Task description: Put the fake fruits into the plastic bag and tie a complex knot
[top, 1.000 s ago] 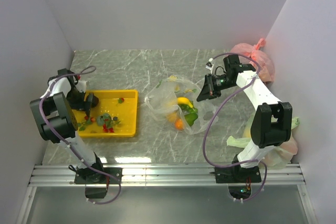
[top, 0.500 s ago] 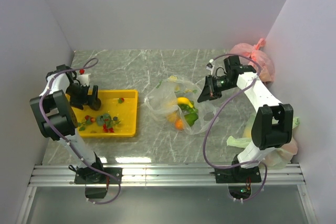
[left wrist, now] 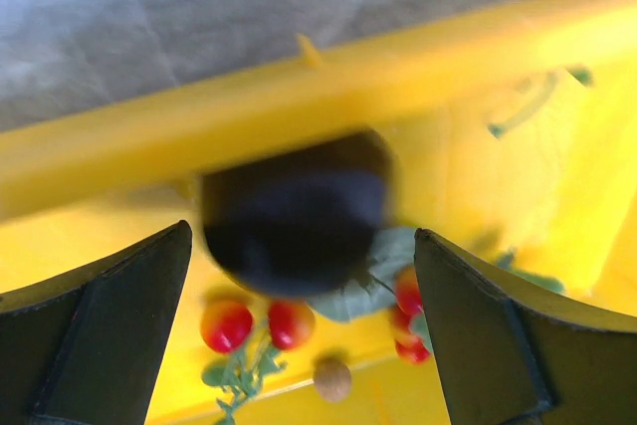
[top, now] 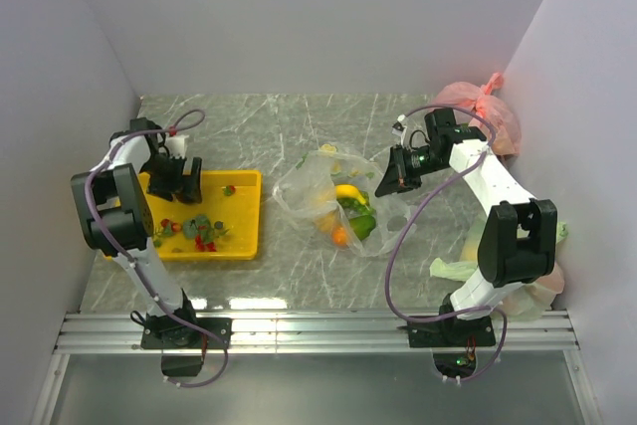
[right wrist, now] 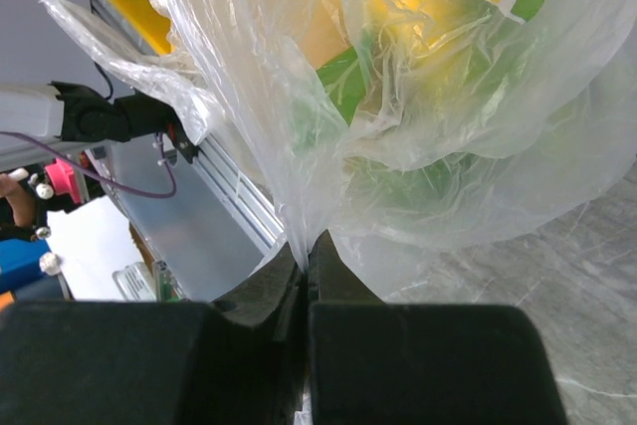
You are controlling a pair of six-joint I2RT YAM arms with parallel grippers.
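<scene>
Left fingers [left wrist: 100, 345]: spread wide over the yellow tray [top: 249, 246], gripping nothing; a dark round blur hangs between them, too blurred to identify. Right fingers [right wrist: 343, 281]: pinched shut on a fold of the plastic bag [top: 299, 191] at its right edge. Tray holds red berries [left wrist: 227, 325] and green sprigs; bag, mid-counter, holds a banana [top: 348, 191] and an orange [top: 339, 236]. Risks: thin film likely slips or tears under one pinch, collapsing the mouth; small berries likely roll from a wide grasp. Obstructions: tray rim between berries and bag. Surroundings: pale green bags [top: 453, 268] near the right base; pink bag [top: 478, 111] farthest.
</scene>
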